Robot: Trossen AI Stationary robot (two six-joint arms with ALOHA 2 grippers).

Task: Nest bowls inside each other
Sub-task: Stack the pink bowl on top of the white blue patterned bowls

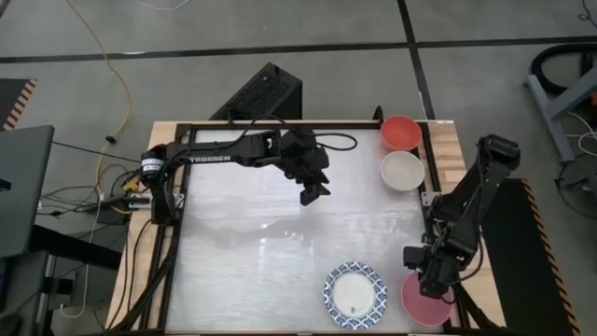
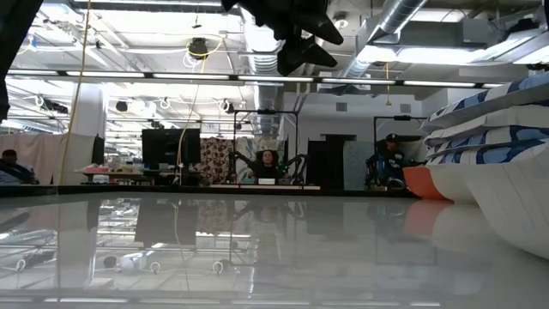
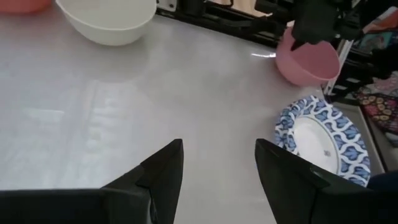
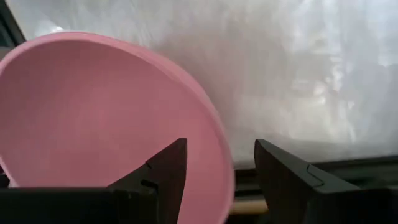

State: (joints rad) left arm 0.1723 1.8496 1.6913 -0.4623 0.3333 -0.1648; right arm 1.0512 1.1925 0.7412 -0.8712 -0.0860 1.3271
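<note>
Hovering over the pink bowl [image 1: 424, 301] at the table's near right corner, the right gripper [image 1: 432, 280] has its fingers spread, and the wrist view shows them straddling the bowl's rim — one finger over the inside, the other outside. No pinch is made yet; the stance reads as the setup for a rim grasp, which suits a thin-walled bowl that cannot be spanned whole.

The left gripper [image 1: 312, 191] hangs above the bare middle of the table [image 1: 242, 243], toward its far side, fingers [image 3: 163, 172] spread and empty, well apart from every bowl. It appears to be waiting, clear of the right arm's path.

Bowl positions:
- A blue-patterned plate [image 1: 355, 295] sits near the front edge, just beside the pink one. The low view shows its blue pattern up close — whether it is part of a nest, and of how many pieces, cannot be told for certain.
- The red bowl [image 1: 400, 133] stands at the far right corner.
- The cream bowl [image 1: 403, 170] sits just in front of the red one, close beside it; whether they touch cannot be told.

Judgement: whether the nesting has begun cannot be told for certain; three loose bowls remain. The pink bowl's closeness to the right gripper makes it the natural next piece. Risk noted: it lies at the table's very edge, so a slipped rim grasp could tip it off.
</note>
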